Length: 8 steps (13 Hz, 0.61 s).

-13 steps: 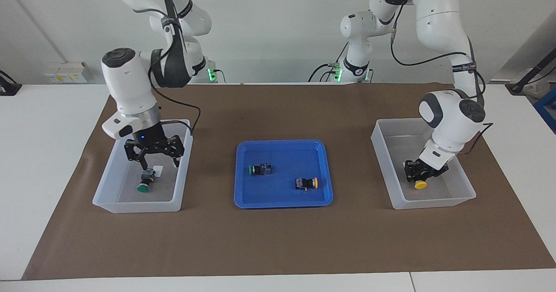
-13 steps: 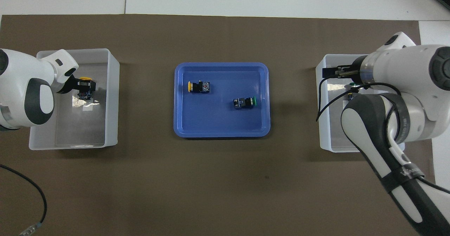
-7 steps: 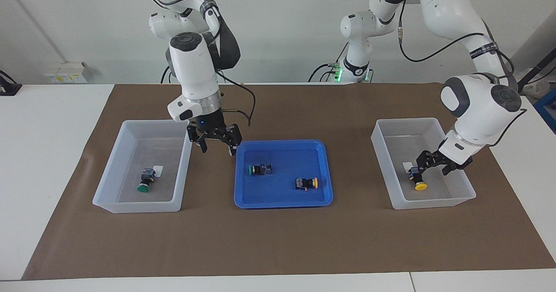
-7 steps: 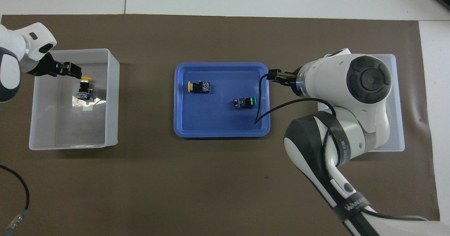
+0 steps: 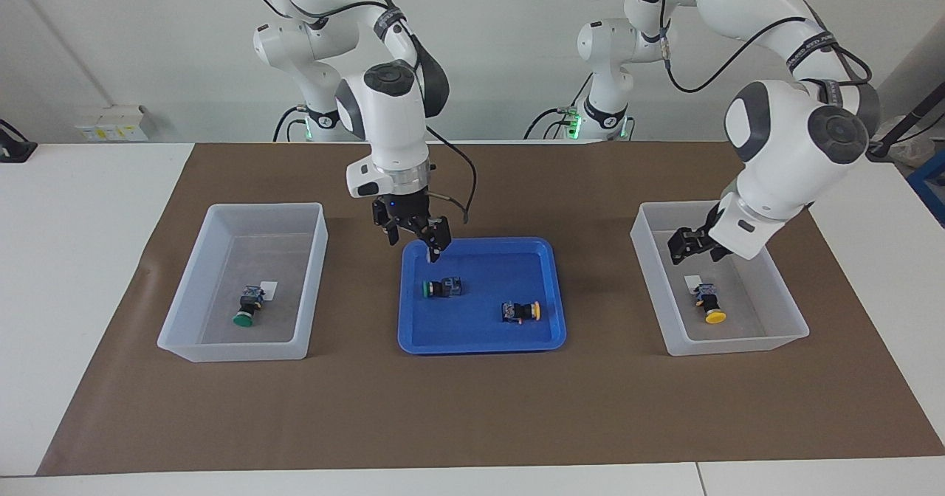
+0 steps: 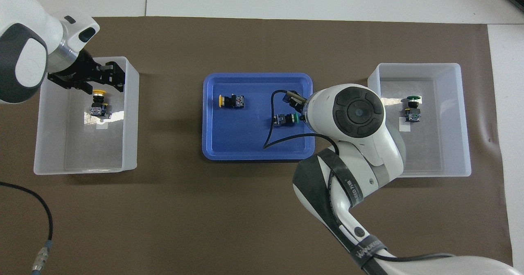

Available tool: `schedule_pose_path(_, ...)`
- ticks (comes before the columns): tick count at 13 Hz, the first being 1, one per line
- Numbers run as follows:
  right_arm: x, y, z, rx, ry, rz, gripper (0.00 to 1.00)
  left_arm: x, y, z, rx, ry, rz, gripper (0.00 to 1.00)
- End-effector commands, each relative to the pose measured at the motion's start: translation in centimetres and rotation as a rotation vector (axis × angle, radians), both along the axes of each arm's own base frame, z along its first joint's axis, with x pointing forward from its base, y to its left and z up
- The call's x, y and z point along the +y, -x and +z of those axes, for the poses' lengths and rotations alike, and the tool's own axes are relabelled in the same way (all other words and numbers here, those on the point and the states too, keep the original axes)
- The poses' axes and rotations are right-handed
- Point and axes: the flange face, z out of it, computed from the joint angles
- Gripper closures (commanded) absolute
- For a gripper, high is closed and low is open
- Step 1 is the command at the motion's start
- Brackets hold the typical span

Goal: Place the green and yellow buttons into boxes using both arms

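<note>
One green button (image 5: pixel 246 310) lies in the box (image 5: pixel 236 352) at the right arm's end. A yellow button (image 5: pixel 710 305) lies in the other box (image 5: pixel 738 347) at the left arm's end. A second green button (image 5: pixel 441 288) and a second yellow button (image 5: pixel 521 311) lie in the blue tray (image 5: pixel 480 345) between the boxes. My right gripper (image 5: pixel 413 247) hangs open and empty over the tray's edge nearest the right arm's box, just above that green button (image 6: pixel 285 119). My left gripper (image 5: pixel 692 254) is open and empty, raised over its box, apart from the yellow button (image 6: pixel 98 102).
Both boxes and the tray sit on a brown mat (image 5: pixel 472 407) that covers the white table. A black cable (image 6: pixel 41 226) hangs in the air from the left arm.
The right gripper has swung from its box to over the blue tray. The left gripper has let go of the yellow button, opened and risen above it.
</note>
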Motion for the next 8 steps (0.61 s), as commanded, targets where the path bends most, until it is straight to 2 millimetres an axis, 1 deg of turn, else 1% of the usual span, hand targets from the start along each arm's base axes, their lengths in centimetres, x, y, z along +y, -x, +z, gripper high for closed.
schedule_pose_path(1, 2.2, -1.3, -0.5, 0.016, -0.003, -0.15, 0.0, -0.3, 0.1, 0.5, 0.008, -0.015, 0.068, 0.22)
schedule_pose_path(2, 2.4, -1.5, -0.9, 0.028, -0.022, -0.193, 0.0, -1.0, 0.1, 0.5, 0.001, -0.015, 0.072, 0.22)
schedule_pose_path(3, 2.3, -1.6, -1.5, 0.035, -0.027, -0.225, 0.0, -1.1, 0.1, 0.6, -0.005, -0.013, 0.074, 0.22)
schedule_pose_path(4, 2.6, -1.8, -2.4, 0.046, -0.029, -0.25, 0.0, -1.1, 0.1, 0.6, -0.006, -0.01, 0.074, 0.22)
schedule_pose_path(6, 3.4, -2.4, -3.5, 0.08, -0.079, -0.321, 0.0, -1.2, 0.0, 0.7, -0.017, 0.006, 0.093, 0.22)
schedule_pose_path(7, 3.7, -2.4, -4.8, 0.099, -0.084, -0.339, 0.0, -1.1, -0.1, 0.8, -0.026, 0.008, 0.112, 0.22)
schedule_pose_path(8, 4.3, -2.4, -6.5, 0.111, -0.081, -0.372, 0.0, -1.3, -0.2, 0.9, -0.032, 0.008, 0.115, 0.22)
